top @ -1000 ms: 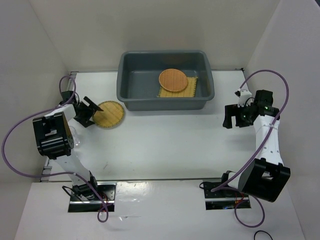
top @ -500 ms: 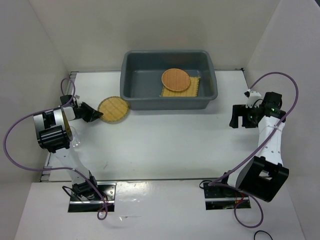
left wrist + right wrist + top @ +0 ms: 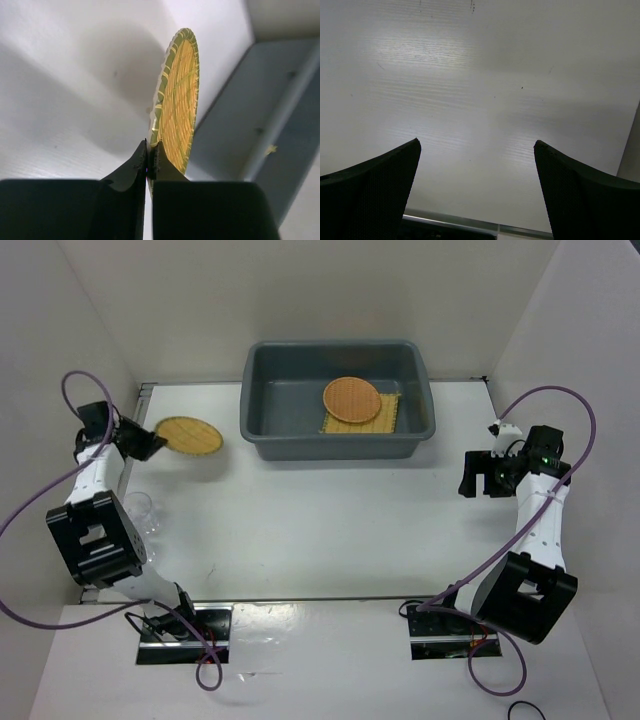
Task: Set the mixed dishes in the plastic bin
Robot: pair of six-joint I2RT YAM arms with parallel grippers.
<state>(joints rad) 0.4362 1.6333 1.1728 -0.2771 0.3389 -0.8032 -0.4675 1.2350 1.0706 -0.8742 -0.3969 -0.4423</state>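
Note:
My left gripper (image 3: 154,442) is shut on the near rim of the round yellow woven plate (image 3: 190,436), which hangs above the table left of the plastic bin (image 3: 335,447). In the left wrist view the plate (image 3: 177,105) stands edge-on, pinched between the shut jaws of the gripper (image 3: 151,150), with the grey bin wall (image 3: 280,125) to its right. Inside the bin an orange-brown disc (image 3: 351,399) lies on the square yellow mat (image 3: 391,418). My right gripper (image 3: 480,480) is open over bare table at the right, empty (image 3: 477,150).
A small clear item (image 3: 140,508) sits on the table beside the left arm's upper link. White walls enclose the table on the left, back and right. A metal strip (image 3: 450,224) runs along the table edge below the right gripper.
My left gripper shut on the woven plate's rim and carried it up and to the left, away from the bin's corner. The right arm drew slightly right, then held still.

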